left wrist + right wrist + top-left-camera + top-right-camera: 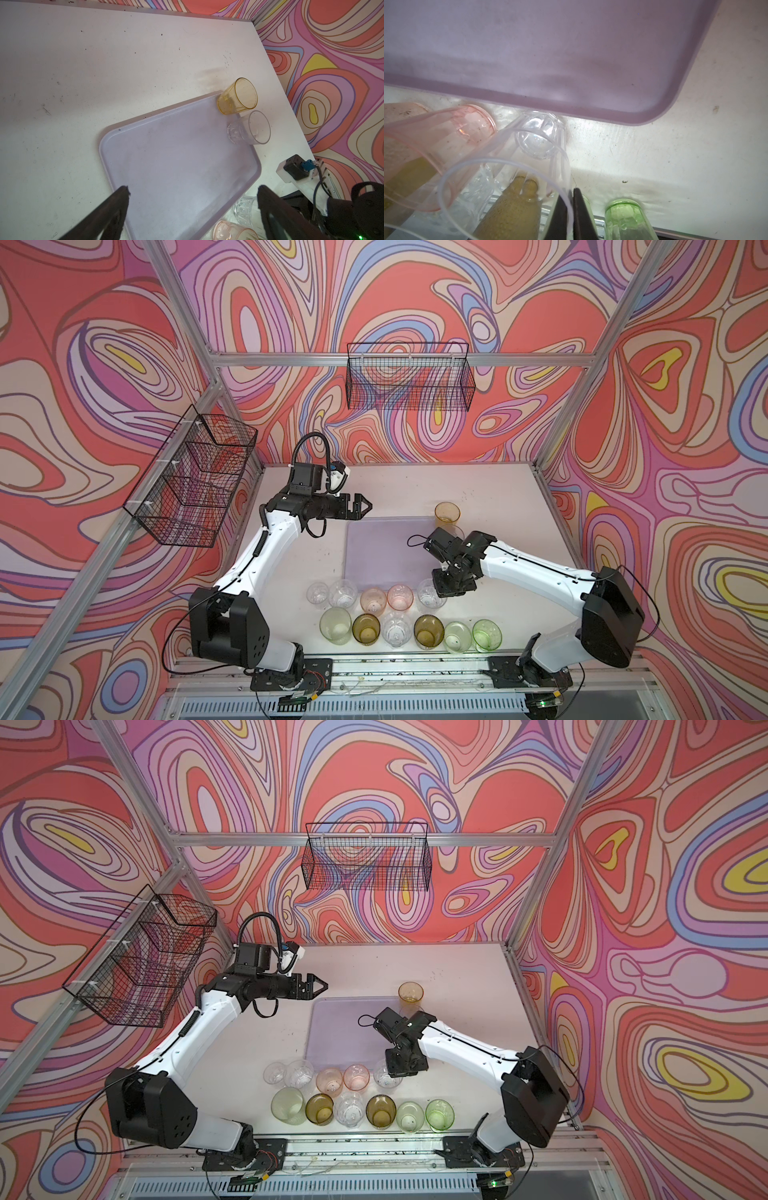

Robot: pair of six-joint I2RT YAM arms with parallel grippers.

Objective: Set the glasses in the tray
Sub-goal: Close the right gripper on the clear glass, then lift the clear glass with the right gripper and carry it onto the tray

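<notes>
The clear faceted tumbler (537, 143), on the white worktop (675, 155) just beside the flat pale lavender tray (654, 116), is pinched at its rim by the fingers of the right gripper (571, 192), presumably for lifting. The fingers of the left gripper (363, 505) are spread wide, empty.

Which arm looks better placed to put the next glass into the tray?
Right. The right gripper pinches the rim of a clear glass beside the tray; the left gripper hangs open by the tray's far corner, holding nothing.

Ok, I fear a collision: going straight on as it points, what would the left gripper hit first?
Probably the tray, which lies ahead of the open left gripper in its wrist view; the amber glass stands aside.
</notes>
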